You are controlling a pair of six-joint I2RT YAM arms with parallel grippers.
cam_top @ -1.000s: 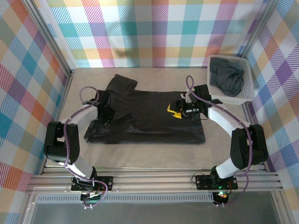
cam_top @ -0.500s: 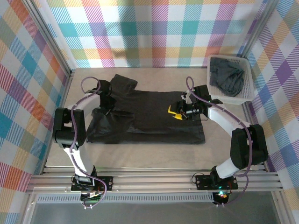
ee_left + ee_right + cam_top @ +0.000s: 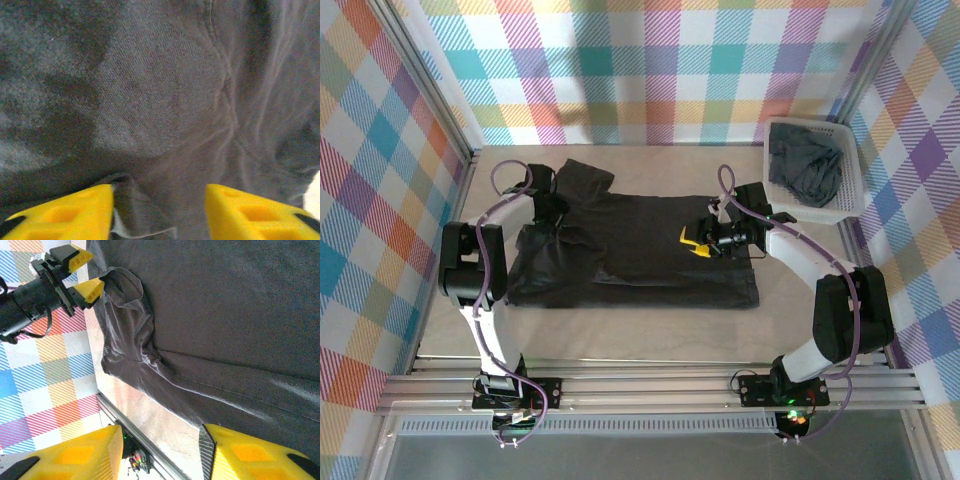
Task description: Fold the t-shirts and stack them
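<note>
Beige table (image 3: 620,330), plaid walls.

Top view: t-shirt (image 3: 650,265) spread flat under the right gripper, rumpled and folded over at its left end by the left gripper. Left gripper (image 3: 552,212) is dark against dark cloth, so its jaws are hard to read here. Right gripper (image 3: 694,240) sits over the shirt's right half. Second t-shirt (image 3: 805,170) is bunched in the white basket (image 3: 850,200) beyond it.

Left wrist: fingers (image 3: 65,210) wide apart and cut off by the frame, with a small raised fold beside one.

Right wrist: jaws wide, nothing held, shirt hem below.
</note>
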